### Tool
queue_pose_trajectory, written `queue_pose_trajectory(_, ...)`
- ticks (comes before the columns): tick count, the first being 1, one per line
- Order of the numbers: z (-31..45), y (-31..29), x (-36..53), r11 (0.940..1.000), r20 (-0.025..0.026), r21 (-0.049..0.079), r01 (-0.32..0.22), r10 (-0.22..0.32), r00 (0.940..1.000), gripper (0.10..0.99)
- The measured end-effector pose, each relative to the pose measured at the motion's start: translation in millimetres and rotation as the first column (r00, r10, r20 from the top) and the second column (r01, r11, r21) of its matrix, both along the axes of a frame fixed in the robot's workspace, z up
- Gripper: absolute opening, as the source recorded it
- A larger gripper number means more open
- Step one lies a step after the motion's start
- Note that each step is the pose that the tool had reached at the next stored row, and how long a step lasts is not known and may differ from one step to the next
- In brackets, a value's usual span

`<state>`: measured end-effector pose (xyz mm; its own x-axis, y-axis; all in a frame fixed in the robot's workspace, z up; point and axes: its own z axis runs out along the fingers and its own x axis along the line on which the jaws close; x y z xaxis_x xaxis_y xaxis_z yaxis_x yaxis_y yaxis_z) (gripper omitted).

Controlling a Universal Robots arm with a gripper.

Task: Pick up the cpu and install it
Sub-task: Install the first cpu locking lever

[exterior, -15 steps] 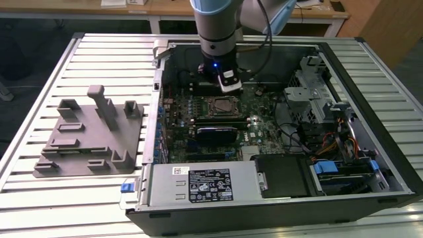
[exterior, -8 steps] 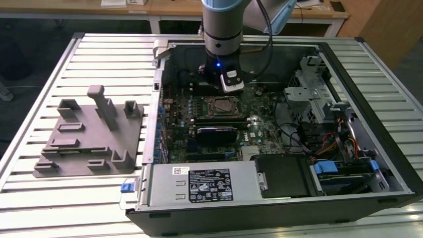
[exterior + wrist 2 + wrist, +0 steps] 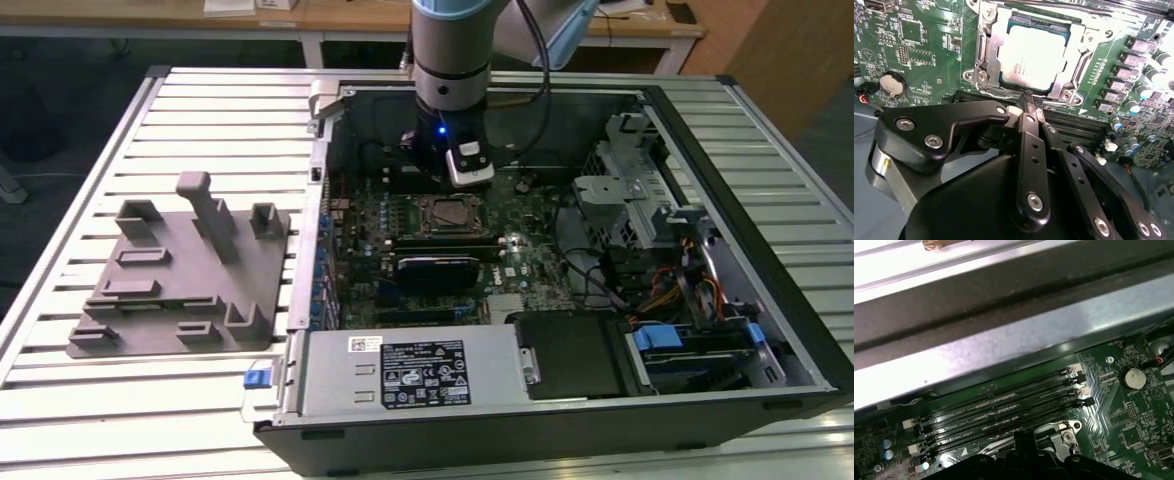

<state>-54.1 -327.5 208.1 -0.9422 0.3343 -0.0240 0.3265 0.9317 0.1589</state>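
In the second wrist view we see the black fingers drawn together into a narrow tip, holding nothing. That tip hangs just above the near edge of the motherboard socket. The cpu, a flat square chip with a bright silvery top, lies seated inside the socket's metal frame, apart from the fingers. Beside the socket we see a row of black memory slots in the first wrist view. In the exterior view the arm reaches down into an open computer case on a slatted metal table. A grey holder block sits on the table at the exterior view's left, well apart from the case's socket.
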Motion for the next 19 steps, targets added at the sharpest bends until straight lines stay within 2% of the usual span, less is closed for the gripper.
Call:
queue_pose_trajectory(7,9.0,0.0,0.0,1.0000,0.0001,-0.001,0.000,0.000,1.0000,0.106)
queue_pose_trajectory(12,9.0,0.0,0.0,1.0000,0.0001,-0.001,0.000,0.000,1.0000,0.106)
queue_pose_trajectory(19,9.0,-3.0,0.0,1.0000,0.0002,-0.003,0.000,0.000,1.0000,0.106)
